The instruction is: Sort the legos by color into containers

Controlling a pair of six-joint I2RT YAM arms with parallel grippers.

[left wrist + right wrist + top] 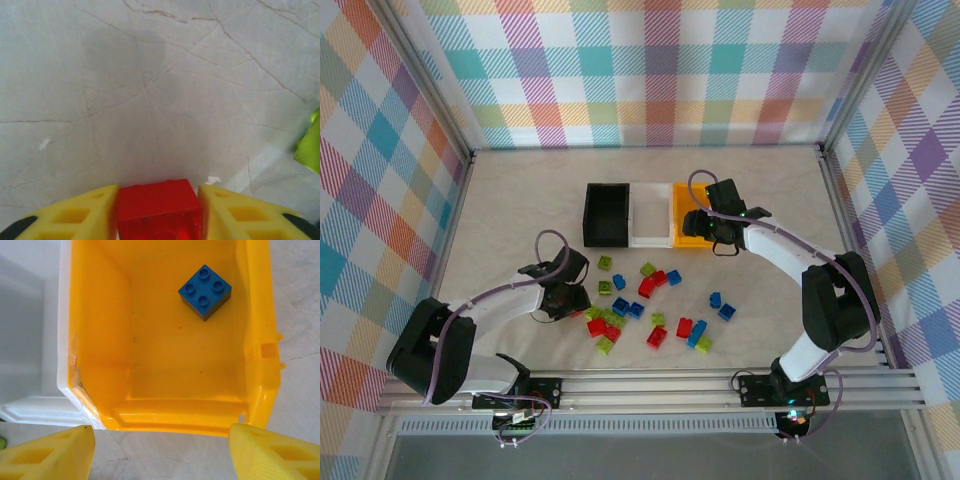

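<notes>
Tabletop (510,210): 3 bins (650,241) — left gripper (562,298) grasps 1 red lego (159,207), right gripper (707,229) released.

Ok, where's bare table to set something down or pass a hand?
Bare: the table behind the black bin, white bin and yellow bin, and left of the black one. Crowded: the loose bricks in front of the bins.

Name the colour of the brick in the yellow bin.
The brick is blue; right wrist view.
</notes>
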